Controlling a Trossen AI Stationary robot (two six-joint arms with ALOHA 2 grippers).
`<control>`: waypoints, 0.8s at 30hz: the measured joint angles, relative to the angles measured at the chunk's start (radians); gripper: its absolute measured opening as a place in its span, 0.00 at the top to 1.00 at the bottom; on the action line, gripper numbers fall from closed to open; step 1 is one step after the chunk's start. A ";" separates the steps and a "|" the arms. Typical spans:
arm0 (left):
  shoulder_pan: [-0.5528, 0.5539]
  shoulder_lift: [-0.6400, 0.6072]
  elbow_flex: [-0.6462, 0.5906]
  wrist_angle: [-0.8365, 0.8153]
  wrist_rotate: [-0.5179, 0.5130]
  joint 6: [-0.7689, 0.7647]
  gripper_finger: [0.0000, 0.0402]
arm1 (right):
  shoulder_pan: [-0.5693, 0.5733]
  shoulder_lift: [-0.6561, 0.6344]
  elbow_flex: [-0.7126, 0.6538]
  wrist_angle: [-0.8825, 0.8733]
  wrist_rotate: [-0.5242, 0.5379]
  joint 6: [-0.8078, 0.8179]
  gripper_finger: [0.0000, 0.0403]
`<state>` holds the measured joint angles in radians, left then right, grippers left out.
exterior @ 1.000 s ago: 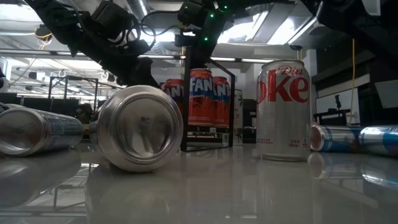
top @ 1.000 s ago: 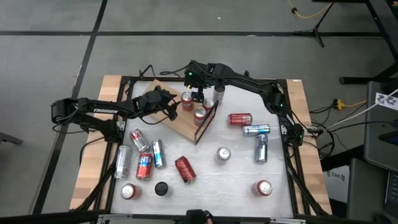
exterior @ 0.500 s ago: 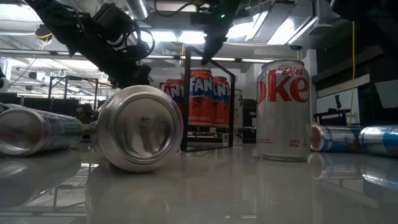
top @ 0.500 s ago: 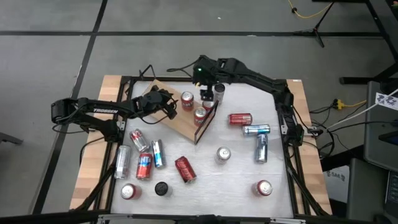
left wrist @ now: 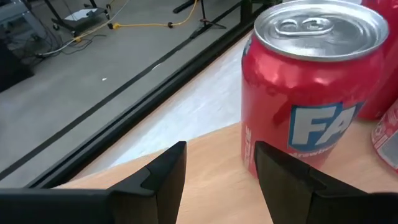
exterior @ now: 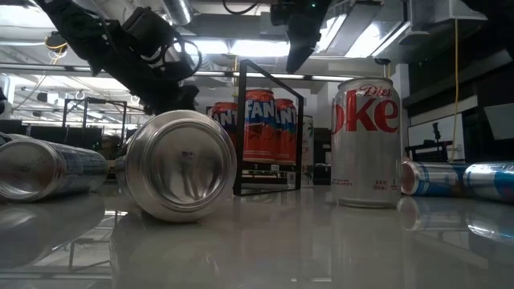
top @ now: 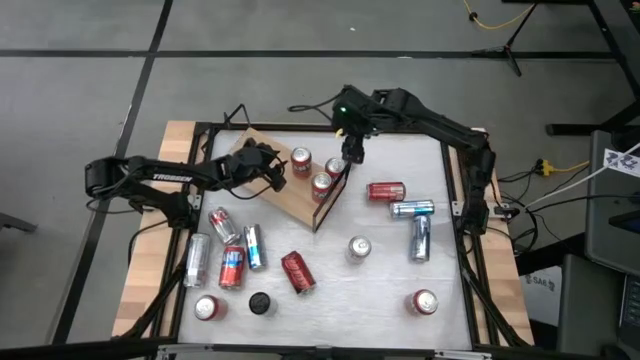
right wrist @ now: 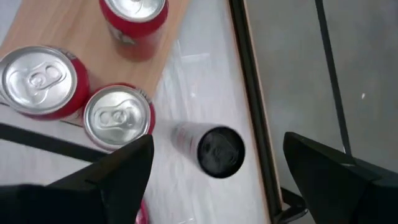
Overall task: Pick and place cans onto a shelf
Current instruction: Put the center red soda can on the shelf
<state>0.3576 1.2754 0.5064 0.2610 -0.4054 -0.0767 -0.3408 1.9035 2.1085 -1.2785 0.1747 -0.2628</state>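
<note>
The shelf [top: 288, 190] is a wooden board with a black frame [top: 336, 193], lying on the white table. Three red cans [top: 301, 160] [top: 321, 186] [top: 334, 167] stand upright on it, also seen in the low view as cans [exterior: 259, 124]. My left gripper [left wrist: 217, 180] is open just above the board's far left part, with a red can [left wrist: 317, 93] right beyond its fingers. My right gripper [right wrist: 217, 186] hangs wide open, high above the shelf's far right edge, over a slim black-topped can [right wrist: 217, 149] that stands on the table.
Loose cans lie and stand across the table: red and silver ones at the right [top: 386, 191] [top: 412, 209] [top: 420, 240], a standing silver can [top: 359, 247], a cluster at the near left [top: 232, 262]. A black-topped can stands near the front edge.
My right gripper has risen and gone toward the table's right edge, away from the cans on the shelf, staying open. The cans on the shelf have not moved.
</note>
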 joint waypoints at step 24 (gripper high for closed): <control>-0.027 0.223 0.000 0.385 0.120 -0.003 0.55 | 0.000 -0.175 -0.429 0.406 0.043 0.004 0.13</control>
<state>0.3302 1.4982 0.5064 0.6463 -0.2849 -0.0799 -0.3408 1.7287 1.6794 -0.8726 0.2180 -0.2584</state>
